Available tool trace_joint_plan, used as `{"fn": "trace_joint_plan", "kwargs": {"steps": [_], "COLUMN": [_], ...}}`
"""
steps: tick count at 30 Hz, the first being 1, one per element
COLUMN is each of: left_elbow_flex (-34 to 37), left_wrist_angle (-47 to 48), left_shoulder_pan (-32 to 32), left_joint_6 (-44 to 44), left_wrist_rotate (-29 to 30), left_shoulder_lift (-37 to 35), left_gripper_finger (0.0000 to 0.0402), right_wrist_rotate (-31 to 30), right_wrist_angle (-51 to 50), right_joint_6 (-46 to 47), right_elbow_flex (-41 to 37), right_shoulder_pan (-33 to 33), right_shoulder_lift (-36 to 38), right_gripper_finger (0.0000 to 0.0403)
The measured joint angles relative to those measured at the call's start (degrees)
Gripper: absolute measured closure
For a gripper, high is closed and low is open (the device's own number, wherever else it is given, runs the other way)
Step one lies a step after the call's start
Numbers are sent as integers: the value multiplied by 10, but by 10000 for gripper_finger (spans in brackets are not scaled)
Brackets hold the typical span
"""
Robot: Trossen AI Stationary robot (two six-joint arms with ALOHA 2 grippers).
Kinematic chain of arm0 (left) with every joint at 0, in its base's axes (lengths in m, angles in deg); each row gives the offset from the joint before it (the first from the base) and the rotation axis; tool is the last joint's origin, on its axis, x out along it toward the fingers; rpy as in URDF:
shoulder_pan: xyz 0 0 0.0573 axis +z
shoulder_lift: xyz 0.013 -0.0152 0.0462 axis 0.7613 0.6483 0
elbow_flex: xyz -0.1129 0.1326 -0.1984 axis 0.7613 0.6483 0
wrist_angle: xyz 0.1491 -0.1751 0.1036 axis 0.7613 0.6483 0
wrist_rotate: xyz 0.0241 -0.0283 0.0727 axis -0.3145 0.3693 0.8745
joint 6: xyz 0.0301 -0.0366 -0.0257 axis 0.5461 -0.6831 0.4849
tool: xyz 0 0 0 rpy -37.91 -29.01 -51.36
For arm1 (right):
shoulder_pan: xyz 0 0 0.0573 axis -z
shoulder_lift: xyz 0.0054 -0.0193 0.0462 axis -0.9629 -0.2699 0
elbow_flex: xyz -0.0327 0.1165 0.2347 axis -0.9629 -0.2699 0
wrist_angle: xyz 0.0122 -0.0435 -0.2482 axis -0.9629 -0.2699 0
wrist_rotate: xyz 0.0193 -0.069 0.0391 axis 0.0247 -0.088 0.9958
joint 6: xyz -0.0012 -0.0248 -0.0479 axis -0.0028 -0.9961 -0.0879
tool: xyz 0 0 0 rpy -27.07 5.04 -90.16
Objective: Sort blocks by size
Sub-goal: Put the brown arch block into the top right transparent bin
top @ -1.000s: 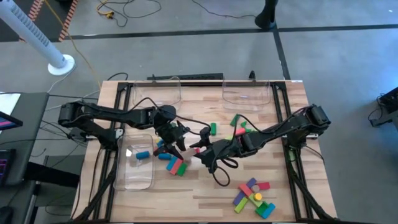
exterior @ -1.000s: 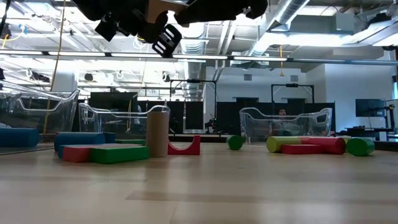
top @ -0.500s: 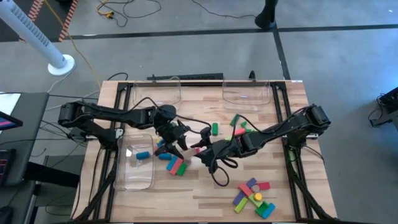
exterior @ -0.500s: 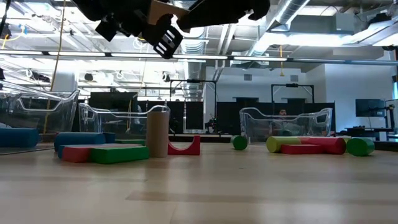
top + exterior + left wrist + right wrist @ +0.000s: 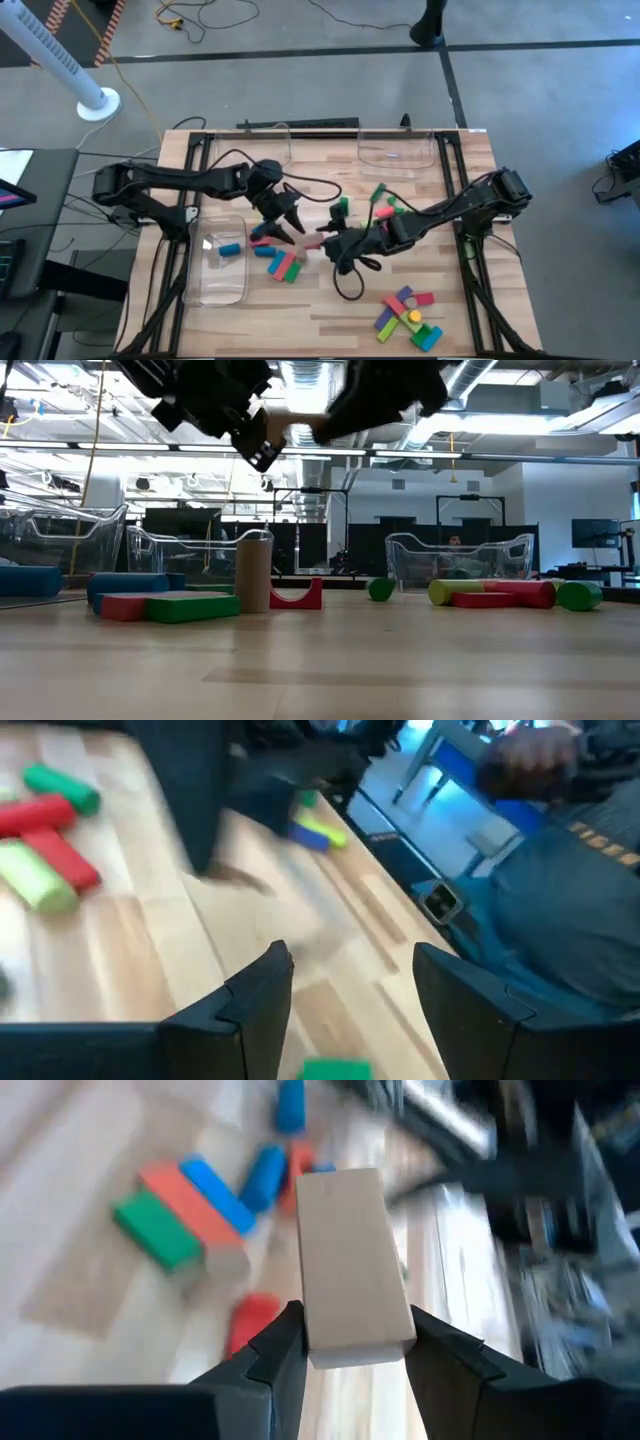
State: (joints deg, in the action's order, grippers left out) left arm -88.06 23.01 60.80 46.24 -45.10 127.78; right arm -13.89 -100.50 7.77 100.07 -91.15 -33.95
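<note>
My right gripper is shut on a plain wood block above the table's middle; the low view shows that block high over the table. My left gripper hangs open beside it, nothing between its fingers. Below lie a blue, a red and a green block flat on the table. An upright wood cylinder and a red arch stand next to them. More blocks lie at the far right and near right. My right gripper pinches the wood block's two long sides between its two fingers, at the end nearest the wrist. The block runs along the fingers and sticks out ahead of them. The fingers slant downward, and the block is lifted clear of the table.
A clear bin at the table's left holds a blue cylinder. Two more clear bins stand at the far edge. A green cylinder lies near the middle. Cables loop over the table below the right arm.
My left gripper has opened, let go of the wood block and drawn away from it, a little toward the far edge. My right gripper keeps the block and has rolled and tipped its fingers further down, so the block now sits lower.
</note>
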Motion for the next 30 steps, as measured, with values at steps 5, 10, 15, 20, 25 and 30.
{"fn": "trace_joint_plan", "kwargs": {"steps": [5, 10, 15, 20, 25, 30], "left_elbow_flex": [0, 0, 0, 1, 13, 34], "left_wrist_angle": [58, 110, 151, 179, 172, 170], "left_shoulder_pan": [4, 3, -3, -20, -40, -54], "left_joint_6": [30, 50, 57, 67, 74, 74], "left_wrist_rotate": [41, 81, 105, 126, 136, 146], "left_shoulder_lift": [-31, -69, -92, -88, -87, -86], "left_gripper_finger": [199, 199, 199, 200, 201, 201], "right_wrist_rotate": [-35, -35, -35, -36, -39, -37], "right_wrist_angle": [-65, -129, -173, -208, -286, -330], "right_joint_6": [44, 73, 85, 88, 112, 114], "right_elbow_flex": [0, 0, 0, 0, 0, -1], "right_shoulder_pan": [16, 41, 73, 117, 200, 282], "right_shoulder_lift": [0, 10, 49, 106, 143, 161], "right_gripper_finger": [229, 229, 230, 230, 230, 230]}}
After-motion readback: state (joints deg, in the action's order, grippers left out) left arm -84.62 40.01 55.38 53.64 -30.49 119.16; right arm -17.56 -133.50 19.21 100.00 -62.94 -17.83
